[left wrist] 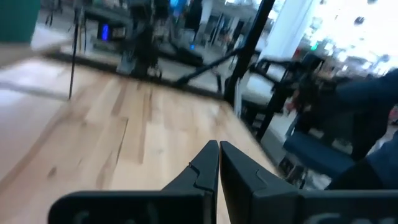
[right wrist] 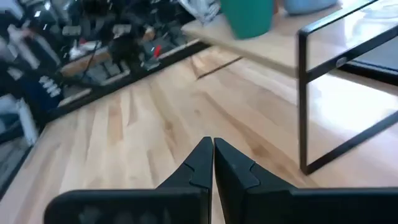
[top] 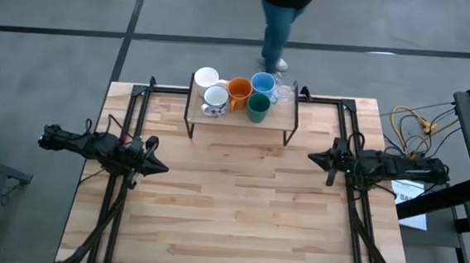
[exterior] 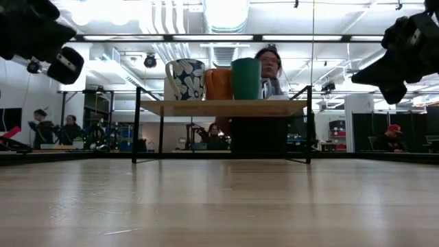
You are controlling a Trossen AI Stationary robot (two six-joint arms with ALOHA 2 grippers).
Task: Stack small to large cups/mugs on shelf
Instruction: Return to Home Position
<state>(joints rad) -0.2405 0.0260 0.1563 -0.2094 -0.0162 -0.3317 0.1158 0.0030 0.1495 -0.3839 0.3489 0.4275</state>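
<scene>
High view: the small raised shelf with a light wooden top and thin black metal legs [top: 244, 125] is standing at the far edge of the large light wooden table [top: 237, 223]. It is carrying six vessels in a tight upright cluster: plain white mug [top: 206, 77], white mug with dark floral pattern [top: 216, 99], orange mug [top: 239, 89], light blue mug [top: 262, 84], dark green cup [top: 258, 107] and clear glass [top: 283, 92] at the right end.

The left gripper [top: 161, 167] is hanging over the table's left side, well apart from the shelf. Its wrist view is showing the fingers pressed together on nothing. The right gripper [top: 313, 158] is hanging over the right side, nearer the shelf's right legs, and is likewise closed and empty. A person in jeans [top: 277, 22] is standing beyond the far edge.

Judgement: nothing is stacked yet, and the stacking is still pending. The right arm needs extra margin from the black leg close in its wrist view. No sweeping across the cups, and slow motion so nothing is jolted.
</scene>
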